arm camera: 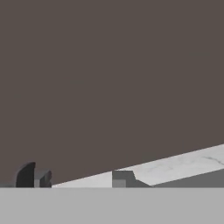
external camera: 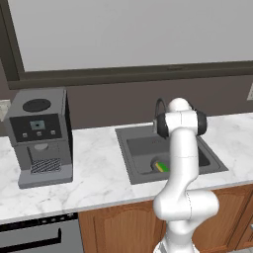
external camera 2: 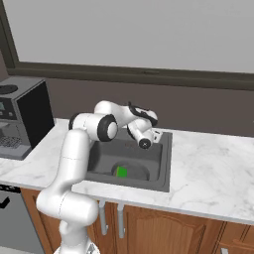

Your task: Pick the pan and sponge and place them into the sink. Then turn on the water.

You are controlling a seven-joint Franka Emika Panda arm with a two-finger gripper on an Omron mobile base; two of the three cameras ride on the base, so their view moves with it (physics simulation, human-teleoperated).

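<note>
Reaching for the faucet (external camera: 160,106) | pan (external camera 2: 130,172) and sponge (external camera 2: 121,172) already lie in sink (external camera 2: 161,166) | hand (external camera 2: 150,133) at back rim, grip state unclear.

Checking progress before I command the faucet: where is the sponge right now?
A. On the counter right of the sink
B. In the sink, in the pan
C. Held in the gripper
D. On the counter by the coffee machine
B: the sponge lies in the pan at the bottom of the sink.
</note>
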